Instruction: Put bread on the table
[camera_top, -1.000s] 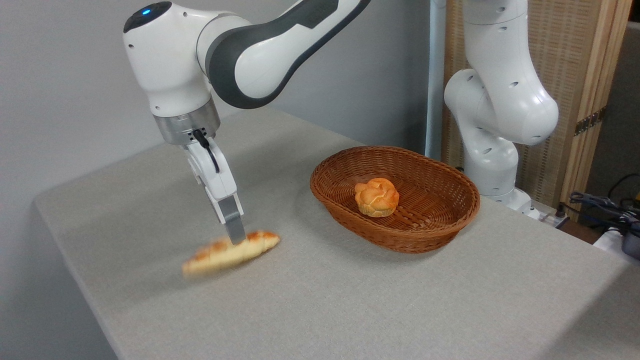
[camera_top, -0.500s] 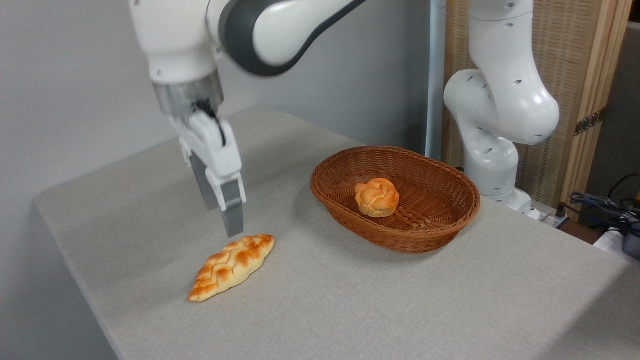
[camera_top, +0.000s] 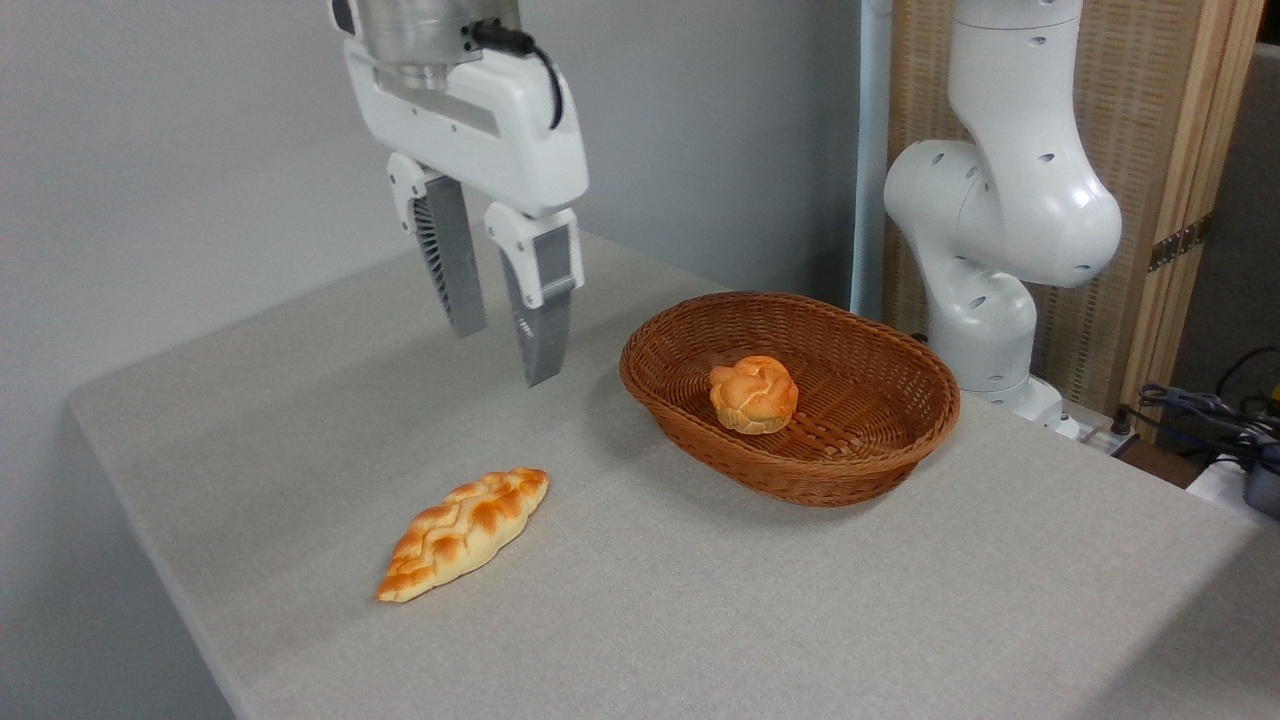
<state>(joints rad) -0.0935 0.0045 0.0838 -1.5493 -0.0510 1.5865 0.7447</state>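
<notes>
Table (camera_top: 800, 620): grey-beige cloth surface filling the lower two thirds of the frame, with a rounded corner at the left edge.
Arm (camera_top: 1000, 200): white jointed body standing at the upper right, behind the far edge of the table; its base sits just behind the basket.
Basket (camera_top: 880, 440): brown oval wicker, right of centre, resting on the table.
Gripper (camera_top: 505, 350): hangs in the upper left of centre, well above the table, fingers pointing down. The jaws stand apart with clear space between them, and nothing is held.
Fingers (camera_top: 540, 320): two grey tapered blades; the left one shows a ribbed side, the right one a flat pad and reaches lower in the frame.
Bread (camera_top: 463, 533): long braided golden-orange loaf with pointed ends, lying flat on the table in the lower left of centre, slanted from lower left to upper right. It is apart from the gripper, which is above and a little right of it, and well apart from the basket.
Bun (camera_top: 753, 394): small round knotted roll, lying inside the basket toward its left half.
Cables (camera_top: 1210, 415): dark tangle at the right edge, beyond the table.
</notes>
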